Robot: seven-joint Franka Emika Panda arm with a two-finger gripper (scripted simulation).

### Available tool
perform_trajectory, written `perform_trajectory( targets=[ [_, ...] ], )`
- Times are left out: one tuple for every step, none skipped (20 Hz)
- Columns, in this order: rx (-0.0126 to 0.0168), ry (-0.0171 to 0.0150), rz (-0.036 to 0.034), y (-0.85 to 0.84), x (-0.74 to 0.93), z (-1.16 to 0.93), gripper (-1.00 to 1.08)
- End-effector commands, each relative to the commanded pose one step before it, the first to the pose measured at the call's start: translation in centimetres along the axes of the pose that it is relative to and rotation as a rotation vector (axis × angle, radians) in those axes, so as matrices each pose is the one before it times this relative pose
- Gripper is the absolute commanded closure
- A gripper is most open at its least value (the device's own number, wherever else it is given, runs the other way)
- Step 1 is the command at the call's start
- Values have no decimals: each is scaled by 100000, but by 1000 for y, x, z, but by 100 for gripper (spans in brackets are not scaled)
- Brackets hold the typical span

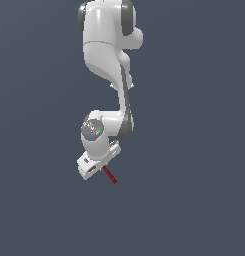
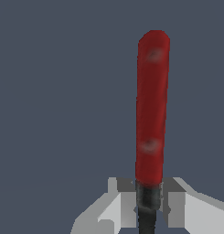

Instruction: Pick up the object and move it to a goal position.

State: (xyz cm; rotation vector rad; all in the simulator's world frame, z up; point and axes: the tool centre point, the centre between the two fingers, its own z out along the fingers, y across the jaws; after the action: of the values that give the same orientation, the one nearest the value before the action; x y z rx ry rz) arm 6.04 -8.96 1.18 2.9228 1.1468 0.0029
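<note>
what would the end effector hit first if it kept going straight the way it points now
Probably nothing but the plain grey ground: the end effector is closed on the tool at its black shaft, the red handle sticking out ahead, and no other object shows beyond it. The depth to the ground is unclear.

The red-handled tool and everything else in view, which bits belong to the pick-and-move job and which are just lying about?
Part of the job:
- tool, red handle sticking out, black shaft between the jaws
- gripper, closed on the shaft

Just lying about:
- nothing else visible; only plain grey background
</note>
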Motion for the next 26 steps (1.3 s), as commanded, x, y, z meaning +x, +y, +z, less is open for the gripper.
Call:
perform_trajectory(
  targets=[
    [229,-120,-110,-128,11,130,108],
    [0,0,0,0,0,0,108],
    [0,0,0,0,0,0,108],
    [-257,148,139,149,-15,-156,108],
    [0,0,0,-14,6,-21,108],
    [0,0,0,-43,17,-64,108],
    [0,0,0,-73,29,-107,108],
    [0,0,0,-102,41,-150,108],
    [0,0,0,-132,53,-194,108],
    [0,0,0,-162,65,-238,108],
    [0,0,0,-193,77,-283,108],
    [0,0,0,-224,90,-329,108],
    [0,0,0,-255,102,-376,108],
    [0,0,0,-287,115,-423,108],
    [0,0,0,-320,129,-472,108],
    [-20,-59,-30,-368,160,-506,108],
    [0,0,0,-388,156,-574,108],
    [0,0,0,-424,171,-627,108],
    [0,0,0,-460,186,-682,108],
    [0,0,0,-498,202,-739,108],
    [-22,-57,-31,-553,237,-783,108],
    [0,0,0,-578,235,-860,108],
    [0,0,0,-619,252,-923,108],
    [-24,-56,-32,-672,288,-964,108],
    [0,0,0,-681,279,-1020,108],
    [0,0,0,-692,284,-1038,108]
  ],
)
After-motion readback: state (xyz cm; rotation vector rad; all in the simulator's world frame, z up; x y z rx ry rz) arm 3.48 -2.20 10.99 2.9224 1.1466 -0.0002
